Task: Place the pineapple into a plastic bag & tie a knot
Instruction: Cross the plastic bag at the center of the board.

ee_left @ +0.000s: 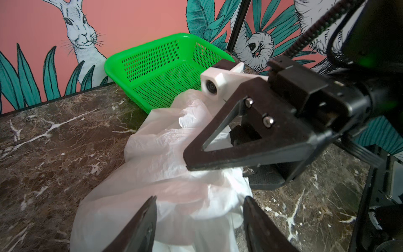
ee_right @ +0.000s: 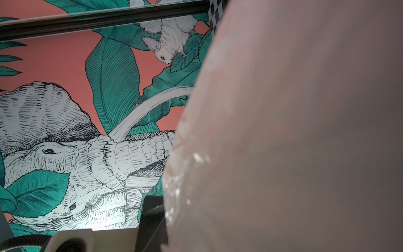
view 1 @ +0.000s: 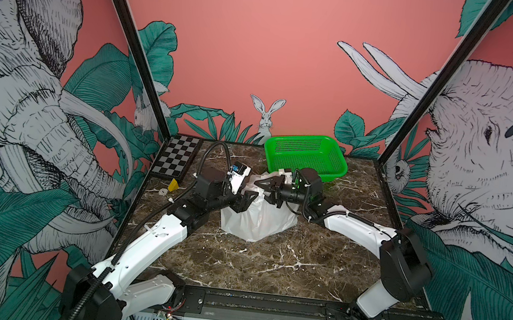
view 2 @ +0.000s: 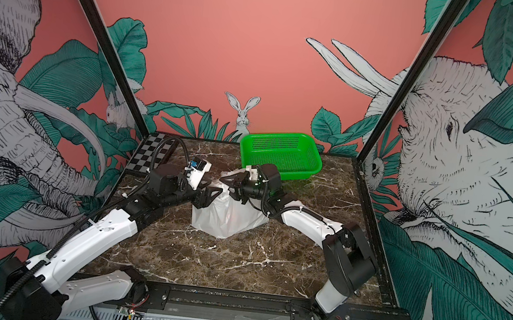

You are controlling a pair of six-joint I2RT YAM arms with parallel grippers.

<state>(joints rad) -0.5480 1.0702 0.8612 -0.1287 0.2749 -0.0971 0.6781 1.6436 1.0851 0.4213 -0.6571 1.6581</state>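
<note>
Your bag [view 1: 258, 219] sits at centre, basket [view 1: 308, 150] at its 1 o'clock. Left claw [ee_left: 199, 198] gapes at 9 o'clock, gripping nothing. Right claw [view 1: 263, 187] is at 12; I can't tell if it's pinching. Snagged film could drag any knot loose.

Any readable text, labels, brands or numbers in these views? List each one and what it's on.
No text can be read anywhere.
blue sticker on the left arm's white camera: too small to read.
yellow tag by the checkerboard: no legible marking.
plastic bag and green basket: no print visible.
</note>
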